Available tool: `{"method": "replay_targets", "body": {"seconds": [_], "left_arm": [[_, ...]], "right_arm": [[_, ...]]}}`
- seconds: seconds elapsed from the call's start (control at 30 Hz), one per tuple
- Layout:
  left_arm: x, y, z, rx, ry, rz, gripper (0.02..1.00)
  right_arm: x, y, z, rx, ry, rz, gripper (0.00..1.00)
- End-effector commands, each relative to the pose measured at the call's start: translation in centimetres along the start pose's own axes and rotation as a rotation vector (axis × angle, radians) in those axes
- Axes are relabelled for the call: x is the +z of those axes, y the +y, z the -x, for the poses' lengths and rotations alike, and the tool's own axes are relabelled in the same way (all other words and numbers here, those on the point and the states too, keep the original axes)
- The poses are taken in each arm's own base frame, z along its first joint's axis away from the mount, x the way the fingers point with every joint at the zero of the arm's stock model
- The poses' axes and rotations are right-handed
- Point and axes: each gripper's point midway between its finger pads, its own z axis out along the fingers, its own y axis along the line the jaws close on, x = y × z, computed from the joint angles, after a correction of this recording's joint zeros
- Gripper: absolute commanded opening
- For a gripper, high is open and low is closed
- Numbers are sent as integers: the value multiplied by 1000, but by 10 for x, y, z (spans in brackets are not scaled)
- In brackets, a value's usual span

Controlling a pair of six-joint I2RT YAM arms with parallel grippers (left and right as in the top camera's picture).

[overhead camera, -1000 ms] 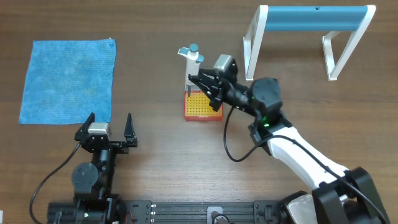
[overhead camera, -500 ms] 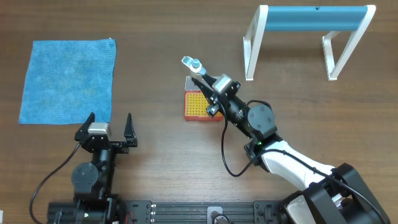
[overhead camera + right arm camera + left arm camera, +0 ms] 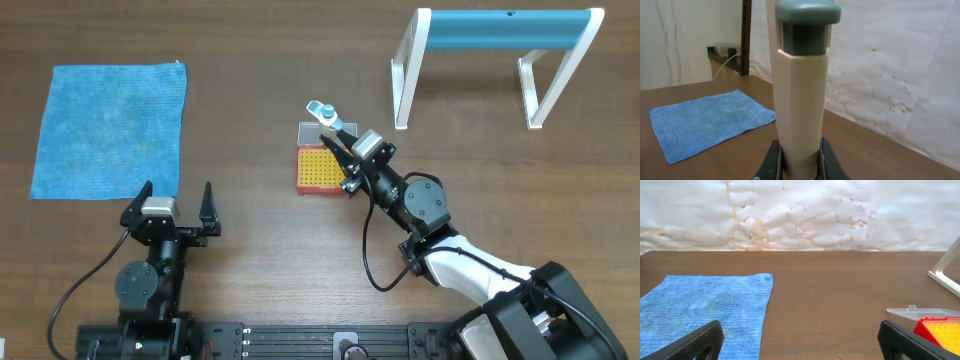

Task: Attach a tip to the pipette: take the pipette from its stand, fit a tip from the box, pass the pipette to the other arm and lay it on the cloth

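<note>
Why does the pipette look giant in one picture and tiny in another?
Right wrist view: the pipette sits in the right hand, right in front of the camera, so it looms giant. Top view: the camera looks down from high above, so it looks tiny.

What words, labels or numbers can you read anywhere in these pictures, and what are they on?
None can be read. The pipette, the tip box, the blue cloth and the stand show no legible print. The wall shows only stains and creases.
</note>
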Motion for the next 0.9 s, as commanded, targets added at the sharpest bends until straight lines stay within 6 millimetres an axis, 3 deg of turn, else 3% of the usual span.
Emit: {"method": "replay_targets", "body": {"seconds": [0.03,0.13,0.9], "left_arm": [[0,-1,-1,-9,3,-6,996],[0,-1,-1,-9,3,-6,996],[0,-1,-1,-9,3,-6,996]], "right_arm": [[-3,-4,-19,60,70,-21,77],[-4,-3,-31,75,121,-16,77],[-4,5,-27,73,100,37,77]]}}
